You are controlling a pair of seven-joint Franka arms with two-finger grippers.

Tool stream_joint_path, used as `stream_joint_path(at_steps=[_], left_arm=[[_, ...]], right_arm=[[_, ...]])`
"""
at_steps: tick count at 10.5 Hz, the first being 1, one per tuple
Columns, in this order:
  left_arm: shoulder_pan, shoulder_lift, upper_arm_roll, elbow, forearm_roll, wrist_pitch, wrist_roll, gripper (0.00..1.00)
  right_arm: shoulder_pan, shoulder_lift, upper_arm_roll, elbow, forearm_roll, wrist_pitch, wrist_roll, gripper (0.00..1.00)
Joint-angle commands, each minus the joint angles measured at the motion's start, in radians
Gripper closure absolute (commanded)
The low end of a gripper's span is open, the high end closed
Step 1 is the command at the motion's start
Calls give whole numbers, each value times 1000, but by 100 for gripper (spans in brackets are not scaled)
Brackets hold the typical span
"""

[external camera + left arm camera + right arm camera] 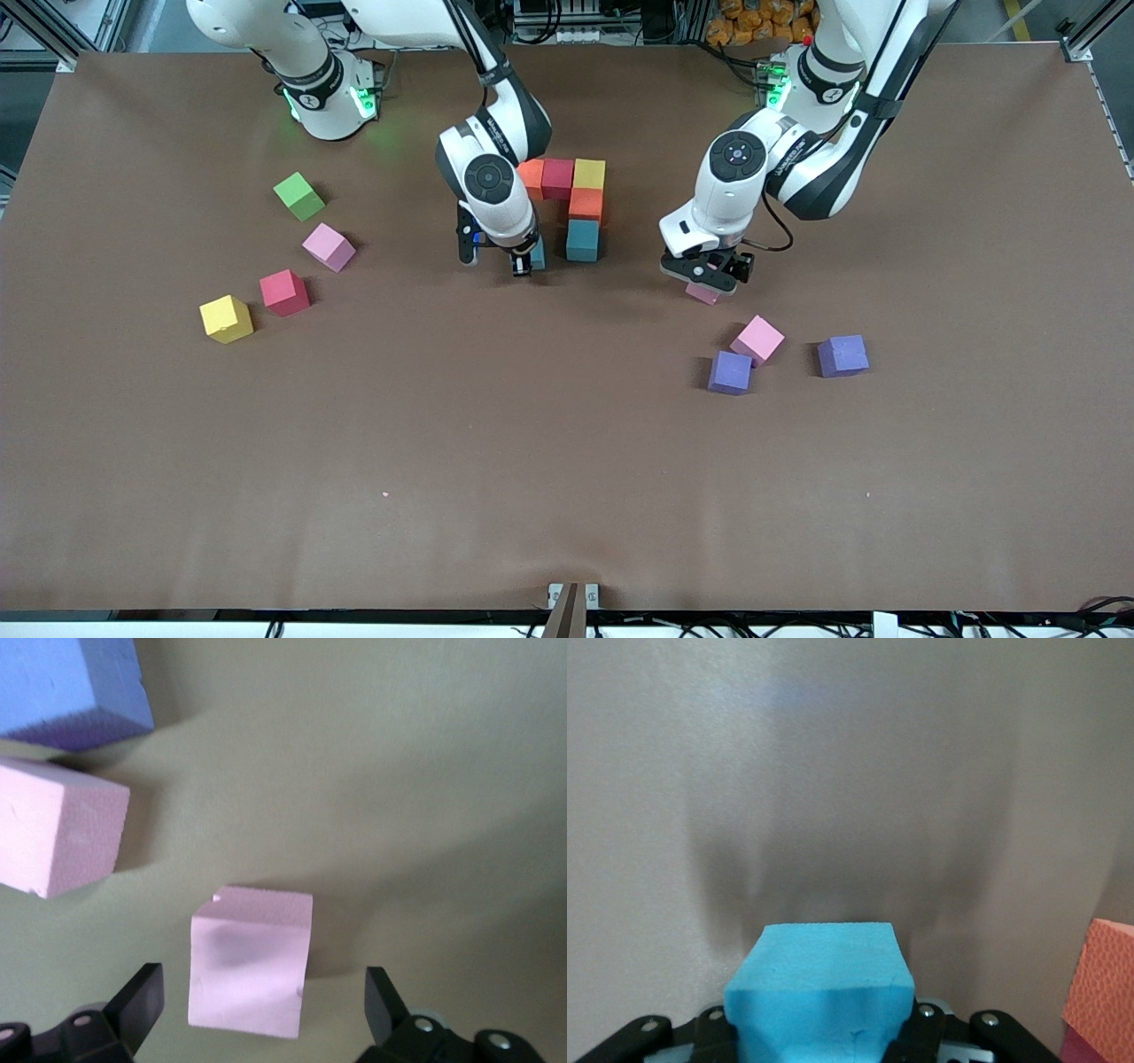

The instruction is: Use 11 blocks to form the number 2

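Front view, centre frame: my right pincer (524, 263) clamps a blue cube (819, 992) beside the partial 2 (576, 208); a skewed release could nudge it. My left pincer (706, 276) spreads around a pink cube (251, 961).

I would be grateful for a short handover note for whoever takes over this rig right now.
Right gripper: shut on a blue cube, low over the table beside the partial digit.
Left gripper: open, jaws on either side of a pink cube, not closed on it.
Done: five cubes placed, an orange, red and yellow row, then an orange cube and a blue cube nearer the front camera.
Left: eight cubes. Loose at the right arm's end: pink, red, yellow, plus a green cube. Near the left gripper: two pink and two purple.
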Motion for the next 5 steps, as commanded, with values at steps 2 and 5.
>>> stream_joint_path(at_steps=[2,5], left_arm=[[10,-29,-7,-42,19,22,46,0],[14,10,-1,-40,19,60,83,0]], right_arm=[[41,-25,-13,-25,11,10,74,59],[43,-13,-12,9,11,15,97,55]])
